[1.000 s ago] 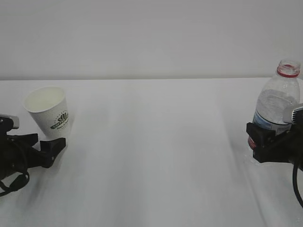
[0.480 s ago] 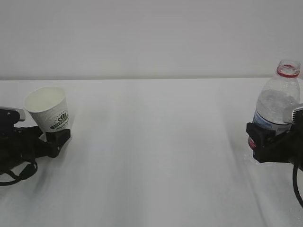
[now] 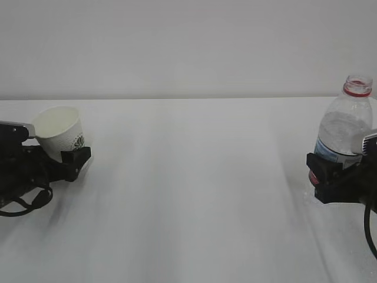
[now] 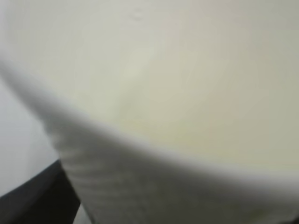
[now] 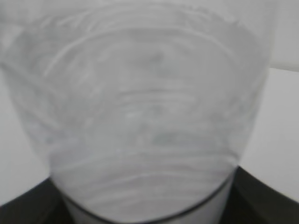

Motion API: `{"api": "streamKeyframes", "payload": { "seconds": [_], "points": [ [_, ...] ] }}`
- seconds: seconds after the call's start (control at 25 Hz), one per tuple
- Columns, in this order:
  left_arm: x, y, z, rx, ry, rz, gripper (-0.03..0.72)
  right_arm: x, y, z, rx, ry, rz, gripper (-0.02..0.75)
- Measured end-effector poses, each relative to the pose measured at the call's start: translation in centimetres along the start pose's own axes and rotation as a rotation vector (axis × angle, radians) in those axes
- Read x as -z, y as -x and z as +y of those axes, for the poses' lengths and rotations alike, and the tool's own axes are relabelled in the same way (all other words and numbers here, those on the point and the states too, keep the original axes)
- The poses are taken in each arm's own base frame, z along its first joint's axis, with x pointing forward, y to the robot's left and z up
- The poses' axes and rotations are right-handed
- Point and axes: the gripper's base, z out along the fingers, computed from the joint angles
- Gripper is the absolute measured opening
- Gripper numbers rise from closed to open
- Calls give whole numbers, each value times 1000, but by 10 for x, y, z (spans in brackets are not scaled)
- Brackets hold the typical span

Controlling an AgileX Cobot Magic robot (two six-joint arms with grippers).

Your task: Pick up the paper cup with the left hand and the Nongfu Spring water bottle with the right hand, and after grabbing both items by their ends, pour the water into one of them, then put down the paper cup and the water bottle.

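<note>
Left hand (image 3: 65, 162) has closed in around paper cup (image 3: 58, 132) — right hand (image 3: 330, 174) unchanged.

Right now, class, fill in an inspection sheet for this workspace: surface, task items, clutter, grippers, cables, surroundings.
Surface: white table, bare across the middle.
Paper cup: far left, upright, between the left gripper's fingers; whether it is lifted off the table cannot be told.
Water bottle: far right, upright, uncapped, red neck ring.
Clutter: nothing seen.
Left gripper: jaws wide, either side of the cup's lower part; a firm hold cannot be confirmed.
Right gripper: closed around the bottle's lower part.
Cables: a black loop under the left arm; a black cable hanging from the right arm.
Surroundings: plain pale wall.
</note>
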Motion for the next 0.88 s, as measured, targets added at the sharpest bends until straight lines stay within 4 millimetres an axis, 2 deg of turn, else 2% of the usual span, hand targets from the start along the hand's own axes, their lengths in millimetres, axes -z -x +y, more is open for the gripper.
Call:
{"api": "streamKeyframes", "payload": {
  "seconds": [0.36,0.68,0.8,0.88],
  "points": [
    [-11,11,2,-14,-3,-49,692,0,0,0,6,0,0,496],
    [-12,11,3,-14,-3,-49,687,0,0,0,6,0,0,496],
    [-12,11,3,-14,-3,-49,661,0,0,0,6,0,0,496],
    [-12,11,3,-14,-3,-49,620,0,0,0,6,0,0,496]
  ]
}}
